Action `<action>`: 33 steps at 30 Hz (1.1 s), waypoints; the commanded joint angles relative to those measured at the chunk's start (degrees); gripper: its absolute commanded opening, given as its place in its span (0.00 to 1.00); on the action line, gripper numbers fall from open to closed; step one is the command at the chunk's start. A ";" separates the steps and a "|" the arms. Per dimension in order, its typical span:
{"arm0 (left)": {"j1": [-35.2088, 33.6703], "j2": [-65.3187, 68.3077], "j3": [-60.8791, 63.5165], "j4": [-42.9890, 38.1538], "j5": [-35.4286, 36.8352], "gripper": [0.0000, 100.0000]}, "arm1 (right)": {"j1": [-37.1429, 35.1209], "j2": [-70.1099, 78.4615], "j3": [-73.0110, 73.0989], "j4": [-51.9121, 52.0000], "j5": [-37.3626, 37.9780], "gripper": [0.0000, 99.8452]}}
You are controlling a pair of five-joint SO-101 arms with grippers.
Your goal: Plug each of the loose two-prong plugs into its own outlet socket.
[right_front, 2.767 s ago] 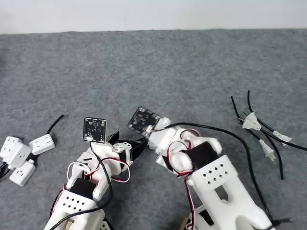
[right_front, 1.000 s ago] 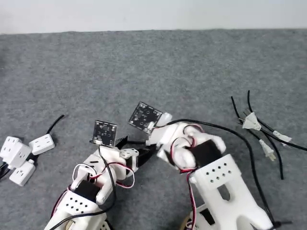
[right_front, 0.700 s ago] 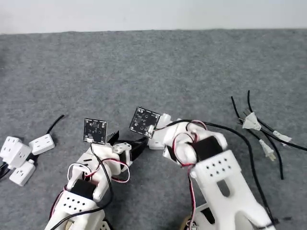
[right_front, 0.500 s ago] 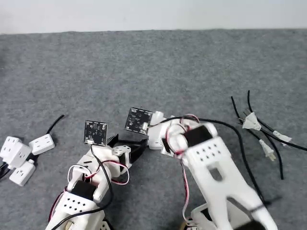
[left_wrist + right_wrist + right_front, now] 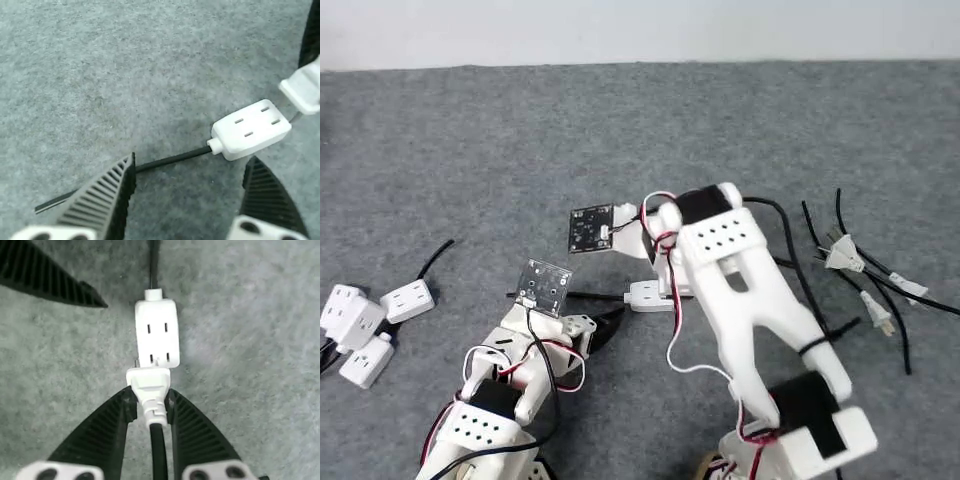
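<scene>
1. The right gripper [image 5: 150, 394] pinches a white two-prong plug [image 5: 149, 382] by its body, one black finger pressed on each side; the plug's black cord [image 5: 157, 450] runs back between the fingers.
2. The plug's face is held just short of the end of a white socket [image 5: 157, 335] that lies flat on the grey carpet [image 5: 720, 130]; a sliver of prong shows between the two (the prongs are not yet in); the plug sits a little off-centre to the socket's end.
3. The socket cord [image 5: 152, 260] leaves from the opposite end; in the high view the socket lies between the two arms, just beside the right arm's wrist.
4. The left gripper [image 5: 192, 162] has its jaws spread wide and holds nothing; it hovers over the socket cord, with the socket just beyond its fingertips and not touching them; one of its fingers shows in the right wrist view, beside the cord and apart from the socket.
5. Loose plugs [image 5: 843, 255] on tangled black cords lie on the carpet at the right side, well apart from both grippers.
6. Spare sockets [image 5: 360, 320] cluster at the left edge of the carpet, touching one another; they too lie well apart from the arms.
</scene>
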 commanded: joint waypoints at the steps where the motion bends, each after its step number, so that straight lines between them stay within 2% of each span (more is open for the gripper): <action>1: -0.18 -0.44 -0.57 -1.58 -0.53 0.33 | 0.57 1.19 -3.78 0.84 2.11 0.01; 14: 0.18 -0.44 -0.57 -1.58 -0.62 0.33 | 3.38 5.23 -5.63 -2.77 5.45 0.01; 33: 0.26 -0.44 -0.57 -1.58 -0.62 0.33 | 3.56 12.09 -6.59 -5.58 5.45 0.01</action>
